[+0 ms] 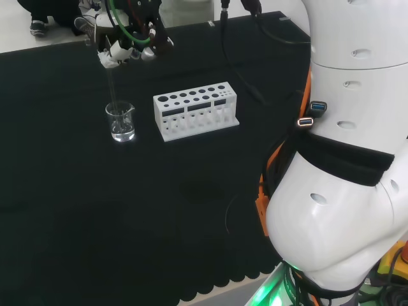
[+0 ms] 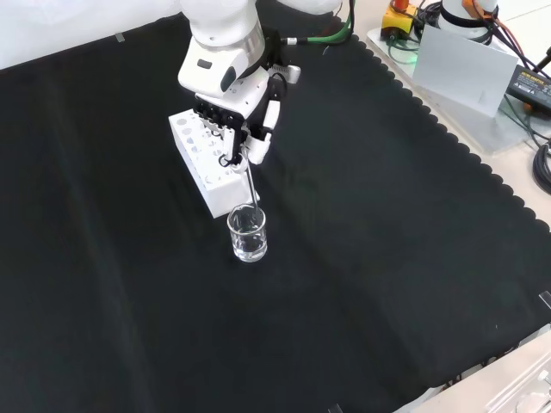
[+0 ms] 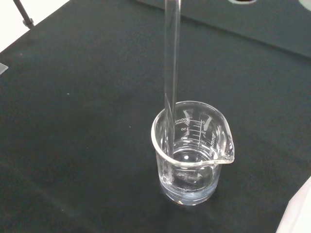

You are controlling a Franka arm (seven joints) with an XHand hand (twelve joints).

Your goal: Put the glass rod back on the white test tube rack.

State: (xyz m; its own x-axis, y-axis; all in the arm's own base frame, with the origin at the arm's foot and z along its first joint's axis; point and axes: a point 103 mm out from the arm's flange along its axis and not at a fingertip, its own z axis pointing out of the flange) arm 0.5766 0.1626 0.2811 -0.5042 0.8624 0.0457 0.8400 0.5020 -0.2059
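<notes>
A clear glass rod (image 3: 171, 73) stands nearly upright with its lower end inside a small glass beaker (image 3: 192, 155) that holds a little clear liquid. The hand (image 1: 131, 39) is above the beaker (image 1: 120, 122), fingers curled round the rod's top end (image 1: 111, 83). In the front view the hand (image 2: 245, 129) hangs over the white test tube rack (image 2: 207, 163), and the rod (image 2: 252, 185) slants down into the beaker (image 2: 248, 234). In the head view the white test tube rack (image 1: 195, 110), with two rows of holes, stands just right of the beaker.
Black cloth (image 1: 127, 210) covers the bench. The arm's big white links (image 1: 344, 159) stand at the head view's right. Cables and grey equipment (image 2: 469, 52) lie beyond the cloth's scalloped edge at the front view's upper right.
</notes>
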